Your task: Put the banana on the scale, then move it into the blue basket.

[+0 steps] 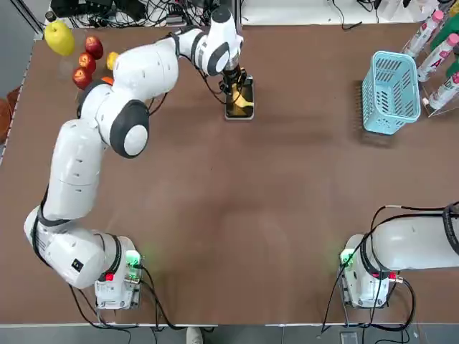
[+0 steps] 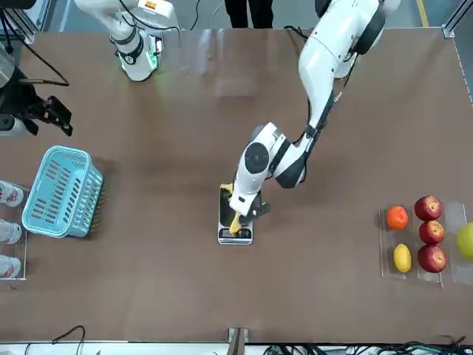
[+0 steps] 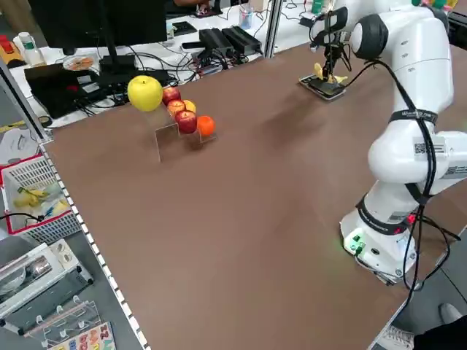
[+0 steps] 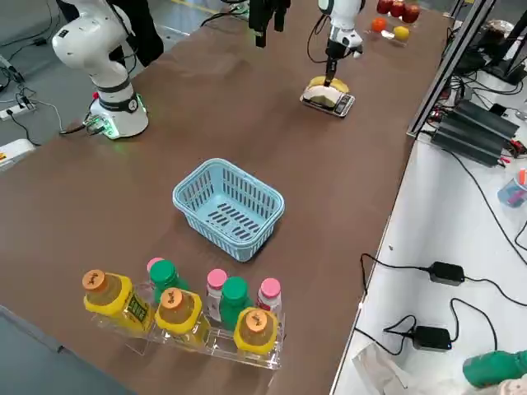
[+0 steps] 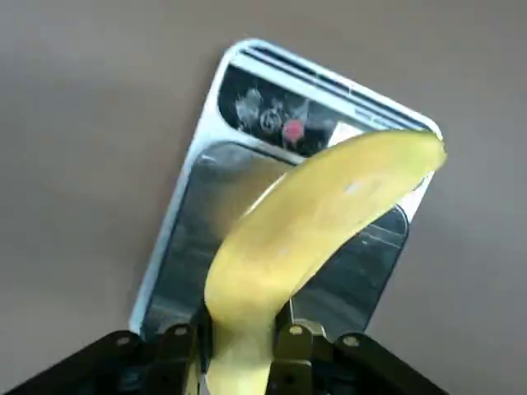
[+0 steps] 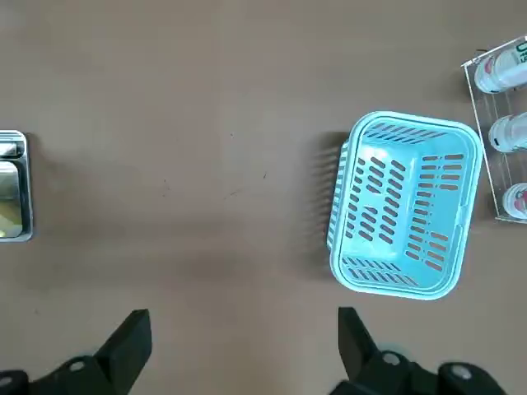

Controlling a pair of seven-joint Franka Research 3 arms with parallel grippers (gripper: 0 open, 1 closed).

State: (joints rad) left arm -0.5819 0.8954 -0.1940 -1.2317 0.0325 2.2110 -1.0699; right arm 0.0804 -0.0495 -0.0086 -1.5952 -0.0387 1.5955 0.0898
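Fingers of the left gripper [image 5: 240, 341] pinch the banana [image 5: 309, 222] over the scale [image 5: 177, 276]; likely light, easily bruised, best held gently mid-curve.

The left gripper [image 5: 243, 346] is closed on the banana [image 5: 309, 222] near one end — a finger on either side of the yellow fruit. From that grip the banana curves across the scale [image 5: 177, 276], covering part of its dark plate, and its far tip points to about two o'clock. The scale lies on the bench [image 5: 74, 181], its silvery rim turned at a slant, its dark panel with a reddish round spot towards twelve o'clock — just past the plate.
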